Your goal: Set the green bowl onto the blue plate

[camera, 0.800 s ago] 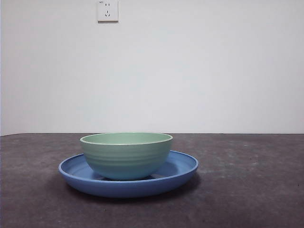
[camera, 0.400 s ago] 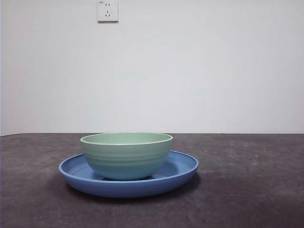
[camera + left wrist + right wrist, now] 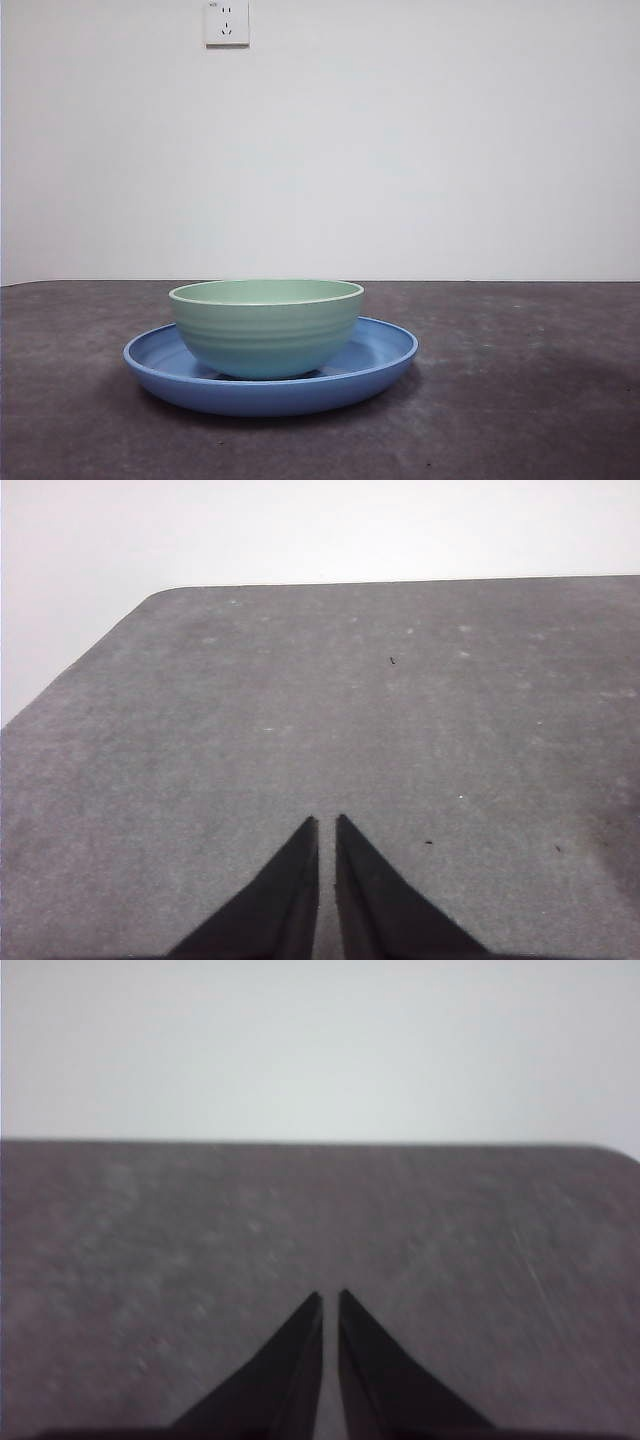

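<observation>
The green bowl (image 3: 266, 325) stands upright inside the blue plate (image 3: 385, 352) on the dark grey table, left of centre in the front view. Neither shows in the wrist views. My left gripper (image 3: 326, 822) is shut and empty over bare table. My right gripper (image 3: 330, 1296) is shut and empty over bare table too. Neither arm shows in the front view.
A white wall with a power socket (image 3: 227, 22) stands behind the table. The left wrist view shows the table's rounded far corner (image 3: 160, 592). The right wrist view shows a table edge (image 3: 300, 1142) against the wall.
</observation>
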